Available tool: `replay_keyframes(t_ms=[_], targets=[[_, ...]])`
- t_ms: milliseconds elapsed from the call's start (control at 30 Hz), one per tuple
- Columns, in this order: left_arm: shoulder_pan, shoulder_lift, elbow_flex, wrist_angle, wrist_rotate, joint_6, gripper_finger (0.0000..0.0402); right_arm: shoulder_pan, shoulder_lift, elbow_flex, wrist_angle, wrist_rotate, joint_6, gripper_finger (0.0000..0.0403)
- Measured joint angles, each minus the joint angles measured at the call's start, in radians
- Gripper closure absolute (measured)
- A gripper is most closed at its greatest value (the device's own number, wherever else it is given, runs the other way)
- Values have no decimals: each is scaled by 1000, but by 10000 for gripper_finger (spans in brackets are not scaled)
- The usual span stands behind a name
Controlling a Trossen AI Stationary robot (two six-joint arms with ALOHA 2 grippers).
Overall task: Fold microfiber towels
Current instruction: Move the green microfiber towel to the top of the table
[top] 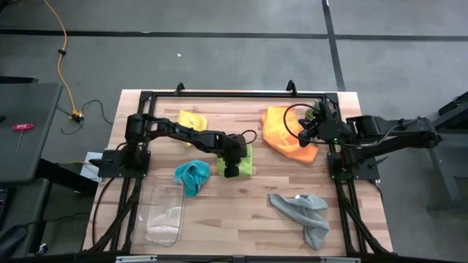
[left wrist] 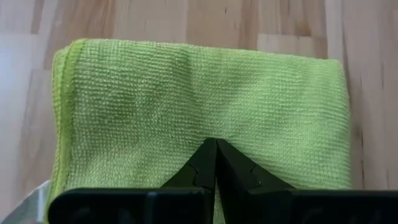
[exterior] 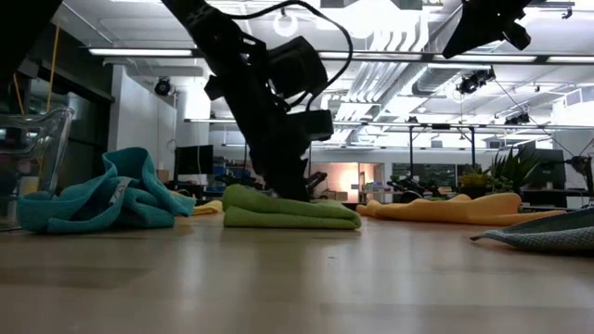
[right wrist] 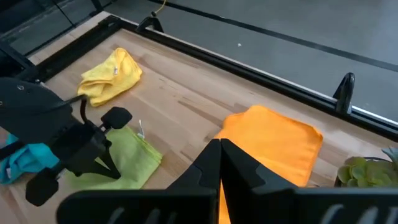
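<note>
The left claw [top: 231,172], its two dark fingers closed tip to tip with nothing between them, presses straight down on the lime green microfiber towel [top: 242,160], which lies folded into a flat rectangle near the middle of the worktop [top: 241,219]. In the left wrist view the closed fingertips [left wrist: 216,163] rest on the cloth [left wrist: 199,112] near its middle, and the low view shows the towel [exterior: 290,209] as two neat layers with the arm standing on it. The step in hand looks like pushing this folded towel toward the back edge; the next move probably calls for keeping the closed claw on the towel as it slides there, then opening the fingers to pinch a corner of another cloth. Just beside the left claw, toward the front-left corner, sits the crumpled teal microfiber towel [top: 191,177], and farther toward the back edge on the left lies the bunched yellow microfiber towel [top: 193,119]. The right claw [top: 306,133], also closed and empty, hovers above the worktop near the back-right corner, over the orange microfiber towel [top: 284,128], which lies spread and partly folded; the right wrist view shows its tips [right wrist: 220,152] pointing at that cloth [right wrist: 273,140]. The rumpled grey microfiber towel [top: 303,215] lies toward the front-right corner, well apart from both claws and seemingly not yet folded.
</note>
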Motion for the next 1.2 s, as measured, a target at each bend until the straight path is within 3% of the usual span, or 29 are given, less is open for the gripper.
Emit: replay_keyframes(t_ms=[233,667,767,1033,1200], targets=[[71,26,3,-9,12,47,402,0,5,0,0,0,18,403],[241,27,32,-8,-108,190,402,0,5,0,3,0,37,403],[281,33,33,13,-60,213,402,0,5,0,3,0,37,403],[273,35,36,-6,-91,344,402,0,5,0,4,0,43,403],[274,31,37,-75,-187,506,402,0,5,0,5,0,42,403]])
